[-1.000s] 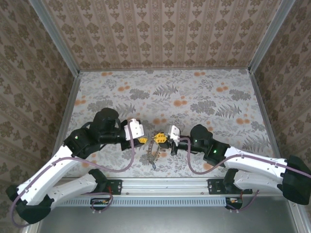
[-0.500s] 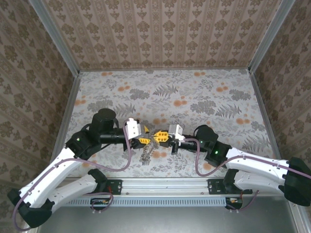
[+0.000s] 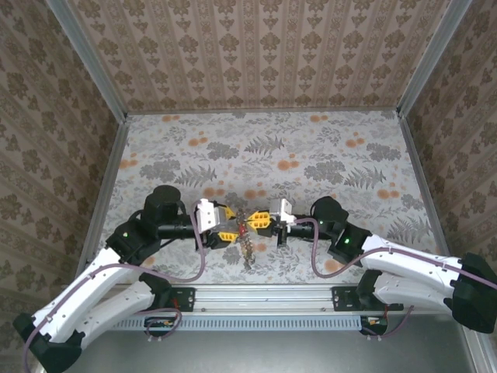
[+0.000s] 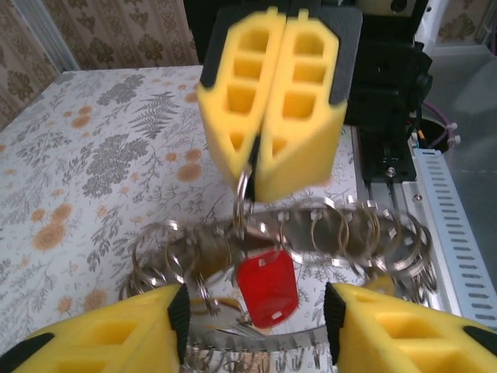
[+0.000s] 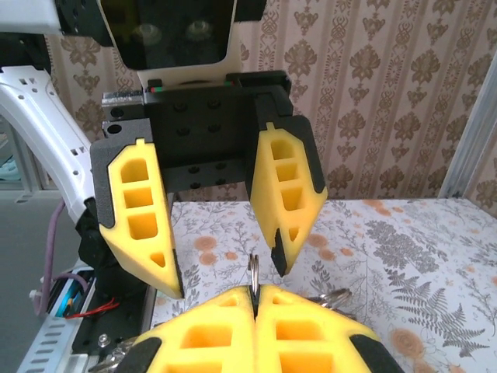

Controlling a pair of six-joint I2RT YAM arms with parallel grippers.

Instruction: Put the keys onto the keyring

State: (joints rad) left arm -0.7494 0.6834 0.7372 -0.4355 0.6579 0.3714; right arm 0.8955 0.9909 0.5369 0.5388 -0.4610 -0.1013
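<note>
Left wrist view: the keyring (image 4: 326, 233), a chain of silvery loops, hangs in the air from the right gripper (image 4: 252, 172), whose yellow fingers are clenched on one small loop at the keyring's top. A red key (image 4: 266, 285) dangles just beneath the keyring's middle. The left gripper (image 4: 256, 311) faces the keyring with its fingers spread apart, grasping nothing, one on each side of the keyring's lower loops. The flowered table (image 4: 93, 155) lies below the keyring.
</note>
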